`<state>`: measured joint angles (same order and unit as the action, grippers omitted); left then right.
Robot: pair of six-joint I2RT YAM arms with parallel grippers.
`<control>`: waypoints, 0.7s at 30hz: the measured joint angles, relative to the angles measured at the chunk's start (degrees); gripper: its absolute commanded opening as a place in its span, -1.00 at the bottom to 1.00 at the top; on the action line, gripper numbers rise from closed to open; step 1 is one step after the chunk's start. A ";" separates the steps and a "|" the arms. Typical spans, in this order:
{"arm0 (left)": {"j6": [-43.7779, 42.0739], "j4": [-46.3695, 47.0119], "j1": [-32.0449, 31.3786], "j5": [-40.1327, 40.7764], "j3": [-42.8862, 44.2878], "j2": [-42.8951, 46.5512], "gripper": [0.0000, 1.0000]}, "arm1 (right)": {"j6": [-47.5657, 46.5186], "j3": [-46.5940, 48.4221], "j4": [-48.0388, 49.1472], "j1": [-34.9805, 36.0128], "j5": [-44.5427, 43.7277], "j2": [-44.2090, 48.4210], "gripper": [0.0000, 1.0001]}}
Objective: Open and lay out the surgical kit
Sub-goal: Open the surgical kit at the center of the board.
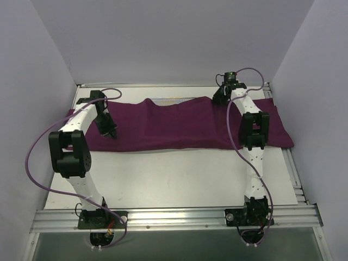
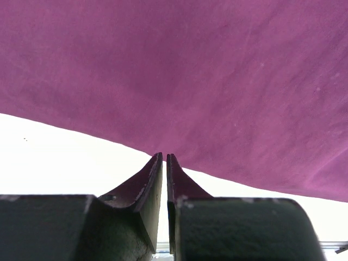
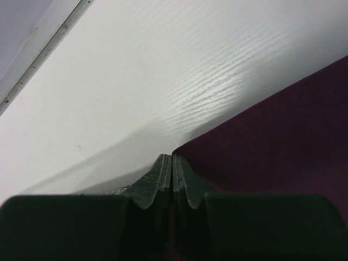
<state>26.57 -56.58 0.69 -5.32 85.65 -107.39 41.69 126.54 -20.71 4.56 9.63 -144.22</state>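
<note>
The dark purple cloth wrap (image 1: 179, 128) lies spread in a wide band across the far half of the table. My left gripper (image 1: 110, 132) hovers over its left part by the near edge; in the left wrist view the gripper (image 2: 164, 156) is shut with nothing between its fingertips, and the cloth (image 2: 206, 81) fills the view beyond. My right gripper (image 1: 220, 98) is at the cloth's far edge, right of centre. In the right wrist view the gripper (image 3: 172, 156) is shut on the cloth's edge (image 3: 272, 141). A sliver of wire mesh (image 3: 117, 191) shows beside the left finger. The instruments are hidden.
White walls close in the table at the left, back and right. A pale strip (image 1: 174, 101) shows behind the cloth's far edge. The bare white tabletop (image 1: 174, 179) lies between the cloth and the arm bases on the metal rail (image 1: 174, 217).
</note>
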 measured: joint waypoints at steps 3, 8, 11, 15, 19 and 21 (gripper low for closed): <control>-0.20 -0.44 0.00 0.59 0.13 0.11 -0.64 | -0.66 0.00 -0.50 0.00 -0.24 0.35 -1.00; -0.35 -0.96 0.00 1.42 0.46 1.29 -0.49 | -2.23 -0.02 -1.86 0.00 -1.27 2.71 -1.00; -0.44 -1.44 0.00 1.70 0.85 2.56 -0.46 | -3.41 -0.98 -2.71 0.00 -1.79 6.40 -1.00; -0.50 -1.95 0.00 1.77 2.23 3.48 -0.36 | -4.48 -3.96 -3.52 0.07 -1.86 12.63 -1.00; -0.24 -2.21 0.00 1.11 3.72 3.48 -0.21 | -5.18 -10.43 -3.52 0.42 -1.55 19.69 -1.00; 0.17 -2.25 0.00 -0.09 4.39 3.48 -0.15 | -5.79 -15.13 -3.72 0.83 -1.07 23.54 -1.00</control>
<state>26.74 -58.83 0.69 -5.41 90.04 -103.92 35.90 111.42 -24.43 5.39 8.56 -120.68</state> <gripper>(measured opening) 0.396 0.032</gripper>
